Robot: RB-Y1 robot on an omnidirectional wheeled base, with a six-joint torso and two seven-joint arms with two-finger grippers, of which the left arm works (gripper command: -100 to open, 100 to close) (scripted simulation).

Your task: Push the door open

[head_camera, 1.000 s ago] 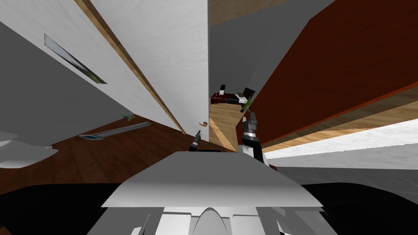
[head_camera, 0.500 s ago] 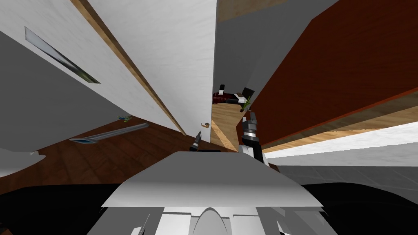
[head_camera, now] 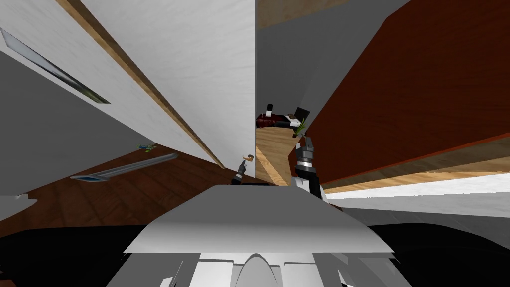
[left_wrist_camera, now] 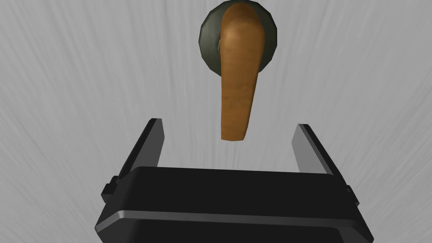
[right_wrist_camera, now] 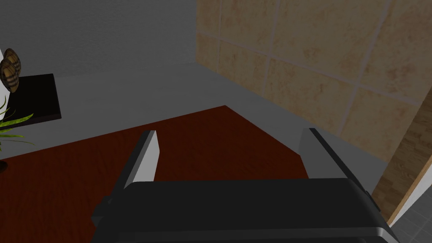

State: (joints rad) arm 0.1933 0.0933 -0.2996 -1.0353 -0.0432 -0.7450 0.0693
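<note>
Left gripper [left_wrist_camera: 228, 125] sat at the white door [left_wrist_camera: 84, 84], fingers [left_wrist_camera: 147, 143] spread wide, brown lever handle [left_wrist_camera: 238, 71] pointing into the gap, ungripped. Right gripper [right_wrist_camera: 230, 133] likewise spread wide, holding nothing.

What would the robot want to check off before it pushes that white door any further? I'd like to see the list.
1. Left gripper faces the flat white door: ok.
2. Left gripper open: ok, the fingers stand wide apart.
3. Brown handle lined up: ok, its tip hangs between the two fingers, clear of both.
4. Contact with the door face: cannot tell.
5. Room for the door to swing: ok so far; in the head view, light wood floor shows past the door's edge.
6. Right gripper out of the way: ok, it is open and holds nothing, off to the side over a dark red surface.
</note>
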